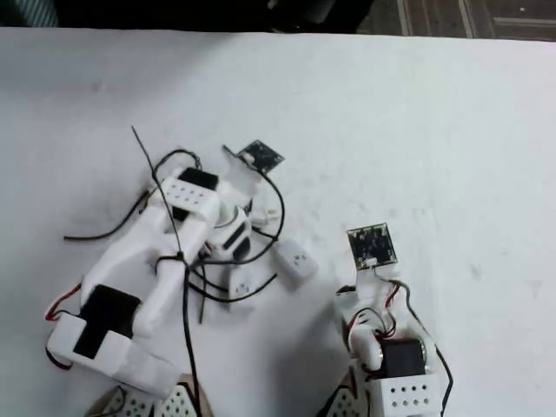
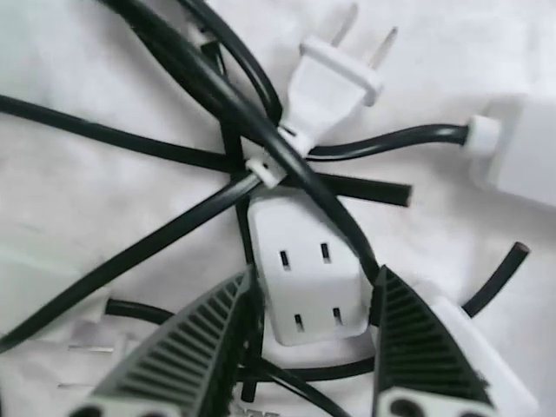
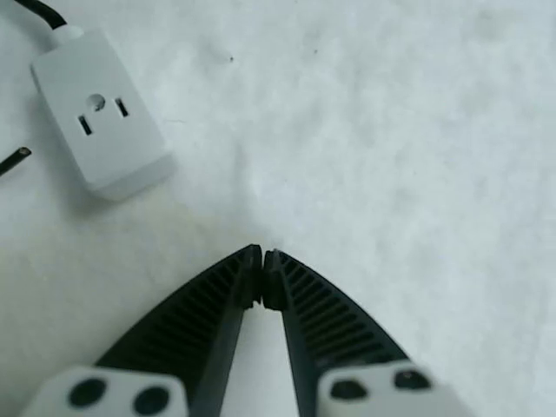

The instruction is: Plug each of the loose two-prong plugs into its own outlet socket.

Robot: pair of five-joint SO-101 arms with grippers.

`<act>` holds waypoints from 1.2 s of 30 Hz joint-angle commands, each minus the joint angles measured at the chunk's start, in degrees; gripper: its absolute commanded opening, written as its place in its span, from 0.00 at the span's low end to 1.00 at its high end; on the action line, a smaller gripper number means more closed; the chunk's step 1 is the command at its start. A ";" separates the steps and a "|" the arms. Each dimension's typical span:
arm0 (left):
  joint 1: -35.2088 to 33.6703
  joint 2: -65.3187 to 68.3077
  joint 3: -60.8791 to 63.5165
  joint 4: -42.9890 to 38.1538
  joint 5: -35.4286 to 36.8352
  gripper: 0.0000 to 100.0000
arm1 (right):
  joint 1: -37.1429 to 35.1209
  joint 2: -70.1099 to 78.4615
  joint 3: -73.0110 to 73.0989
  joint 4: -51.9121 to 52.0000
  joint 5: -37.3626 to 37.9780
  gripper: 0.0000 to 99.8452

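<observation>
Bright, even light, glare on white table [image 1: 434, 104], soft shadows.

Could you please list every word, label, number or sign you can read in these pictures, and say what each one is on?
No text can be read in any view.
double outlet block: plain white, slots only, no print.
plug: no marking visible.
single outlet: plain white, no print.
circuit boards on the arms: any marks are too small to read.
</observation>
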 commanded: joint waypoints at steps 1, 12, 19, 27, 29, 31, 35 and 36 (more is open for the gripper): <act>-2.15 -1.98 0.00 -1.32 -0.53 0.22 | 0.40 -0.48 -0.09 -0.31 -0.09 0.02; -0.66 -2.07 1.58 -2.64 -0.88 0.15 | 0.40 -0.48 0.09 -1.01 -0.09 0.02; 4.53 -2.59 0.18 0.35 -0.88 0.02 | 0.48 -0.48 0.09 -1.01 -0.09 0.02; 4.18 -11.30 -6.15 11.34 -0.97 0.02 | 0.48 -0.48 0.18 -1.01 -0.09 0.02; 4.18 -16.04 -6.07 13.19 -0.97 0.02 | 0.48 -0.48 0.18 -1.01 -0.09 0.02; 3.91 -19.91 -5.98 15.47 -1.67 0.02 | 0.48 -0.48 0.18 -1.01 -0.09 0.02; 1.27 -23.08 -5.98 21.54 -5.63 0.02 | 0.48 -0.48 0.18 -1.01 -0.09 0.02; -0.13 -22.90 -5.98 22.86 -6.33 0.02 | 0.48 -0.48 0.18 -1.01 -0.09 0.02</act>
